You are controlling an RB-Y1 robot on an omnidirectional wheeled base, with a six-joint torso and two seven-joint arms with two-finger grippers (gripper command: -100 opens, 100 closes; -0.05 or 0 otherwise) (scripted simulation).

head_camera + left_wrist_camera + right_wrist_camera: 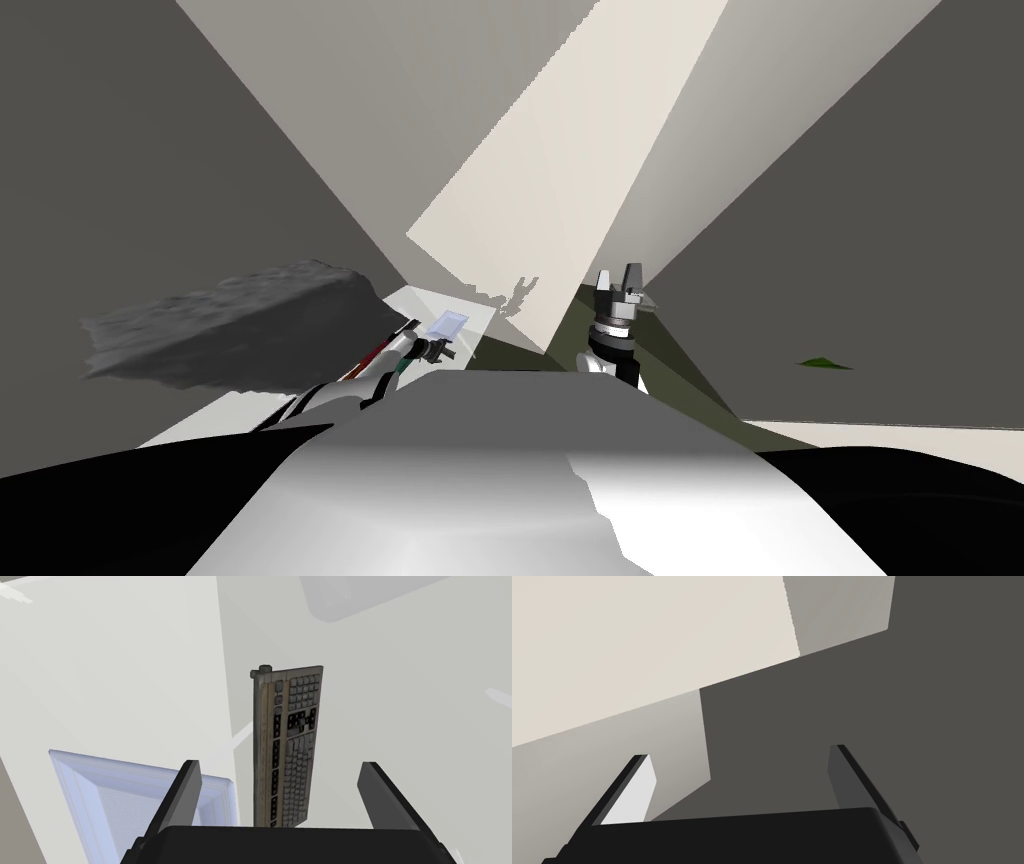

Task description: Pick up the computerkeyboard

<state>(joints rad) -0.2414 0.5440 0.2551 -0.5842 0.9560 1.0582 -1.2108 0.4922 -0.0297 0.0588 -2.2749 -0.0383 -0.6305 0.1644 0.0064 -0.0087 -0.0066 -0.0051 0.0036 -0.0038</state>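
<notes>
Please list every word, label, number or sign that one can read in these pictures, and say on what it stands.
No text can be read anywhere.
keyboard: the keys are plain light and dark patches; any legends on them are too small to read.
pale framed panel beside it: only fine line patterns, no letters.

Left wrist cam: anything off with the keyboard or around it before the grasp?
Nothing looks spilled, damaged or askew. The keyboard lies flat on the white surface, its long side running away from the left gripper, between its open fingers. A pale bluish square panel sits beside it, not touching.
</notes>
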